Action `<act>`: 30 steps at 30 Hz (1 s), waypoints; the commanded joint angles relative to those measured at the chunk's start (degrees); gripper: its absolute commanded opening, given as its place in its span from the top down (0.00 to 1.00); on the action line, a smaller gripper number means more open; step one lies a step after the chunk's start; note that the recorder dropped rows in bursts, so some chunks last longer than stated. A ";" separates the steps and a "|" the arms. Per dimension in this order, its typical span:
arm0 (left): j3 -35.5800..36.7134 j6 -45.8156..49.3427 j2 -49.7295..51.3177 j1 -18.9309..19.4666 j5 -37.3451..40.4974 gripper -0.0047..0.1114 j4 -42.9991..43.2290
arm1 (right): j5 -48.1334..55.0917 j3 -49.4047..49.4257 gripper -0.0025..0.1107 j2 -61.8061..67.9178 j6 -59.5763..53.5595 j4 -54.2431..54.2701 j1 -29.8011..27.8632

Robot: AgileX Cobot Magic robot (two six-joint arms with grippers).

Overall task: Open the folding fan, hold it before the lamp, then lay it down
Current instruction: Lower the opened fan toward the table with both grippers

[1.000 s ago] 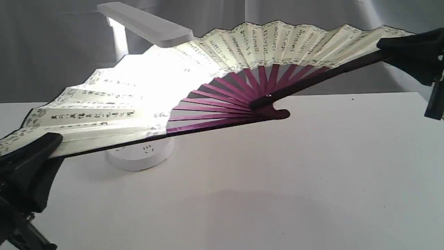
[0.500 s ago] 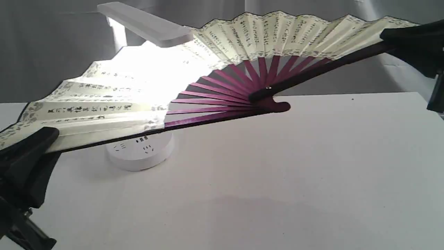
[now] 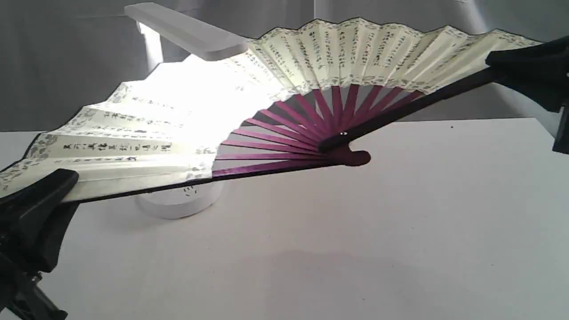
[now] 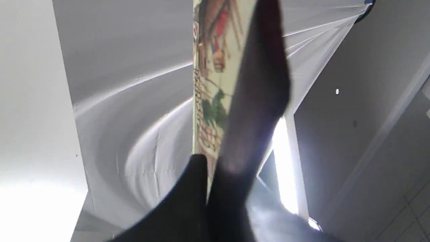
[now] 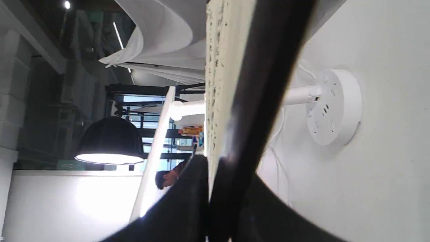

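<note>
Dipped a touch since half second ago: big cream pleated paper fan with black calligraphy and maroon ribs. It's spread wide, airborne across upper frame, backlit by white bar-head desk lamp upper left. Your left gripper lower left and right gripper upper right each pinch tight on one end, so pleats stay taut.

folding fan above table, lamp behind it at left, on table

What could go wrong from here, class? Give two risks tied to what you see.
The folding fan hangs spread between the left gripper and the right gripper, gripped only at its end guards; pulling wider might tear the paper. It sits close by the lamp, so lowering it could knock the lamp over.
</note>
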 commanded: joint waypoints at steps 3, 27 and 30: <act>0.15 1.30 -0.98 0.61 -5.56 0.96 -8.61 | -6.73 -0.20 0.98 -0.06 -2.49 -5.46 -1.20; -3.43 2.95 13.15 0.61 1.75 0.96 -11.98 | -11.50 -0.20 0.98 4.31 -1.35 -8.30 -1.20; -5.79 2.94 16.41 0.61 1.75 0.96 -11.57 | -11.59 -0.20 0.98 5.52 -1.35 -8.75 -1.20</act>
